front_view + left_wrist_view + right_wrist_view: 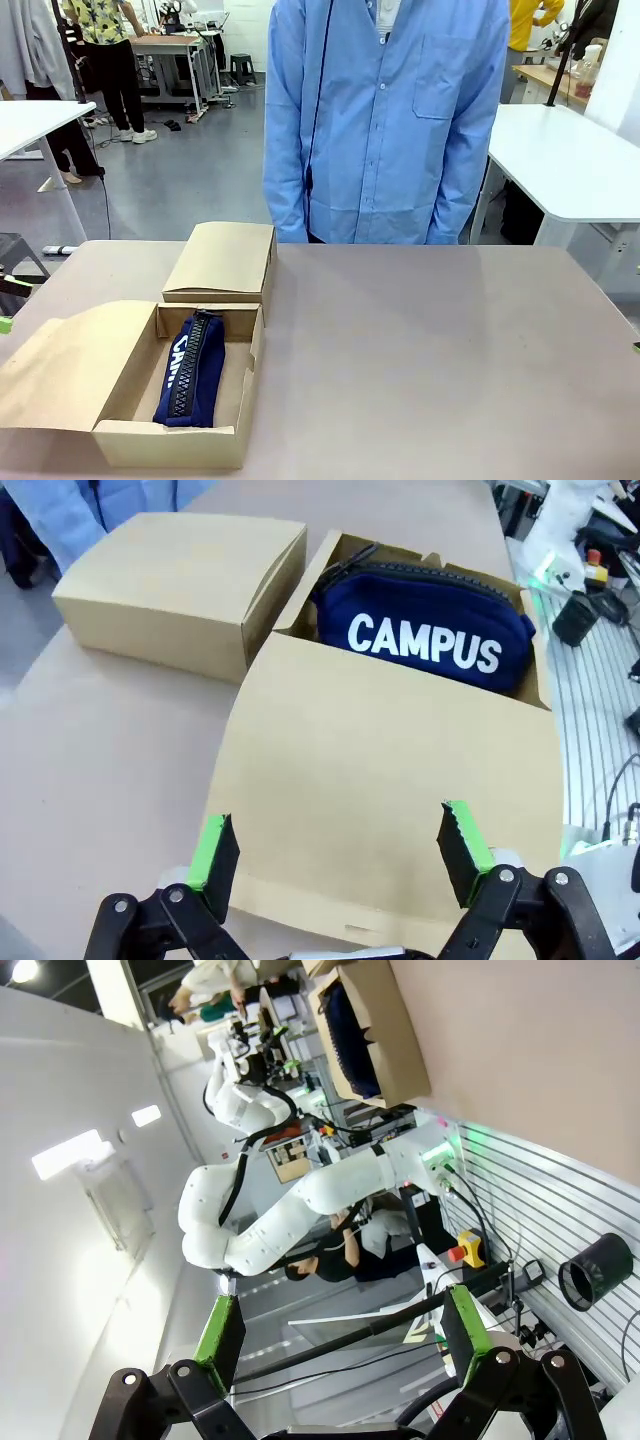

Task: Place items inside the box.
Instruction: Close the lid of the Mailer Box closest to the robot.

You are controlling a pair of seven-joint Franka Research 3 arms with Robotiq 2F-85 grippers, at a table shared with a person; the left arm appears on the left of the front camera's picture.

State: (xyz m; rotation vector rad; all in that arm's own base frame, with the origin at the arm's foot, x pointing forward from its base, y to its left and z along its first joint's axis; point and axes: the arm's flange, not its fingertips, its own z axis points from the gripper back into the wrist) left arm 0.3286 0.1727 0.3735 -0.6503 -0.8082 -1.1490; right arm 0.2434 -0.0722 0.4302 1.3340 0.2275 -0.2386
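An open cardboard box (250,350) stands at the table's near left, its lid flap (70,365) folded out to the left. A navy zip pencil case (192,368) with white "CAMPUS" lettering lies inside it. The left wrist view shows the same case (425,625) in the box (300,592). My left gripper (340,852) hangs open above the lid flap (380,780), holding nothing. In the right wrist view my right gripper (340,1338) stands open and empty, off the table's side, with the box (385,1030) far away.
A second, closed cardboard box (222,262) sits just behind the open one. A person in a blue shirt (385,120) stands at the table's far edge. The brown table (450,360) stretches bare to the right. White tables stand in the background.
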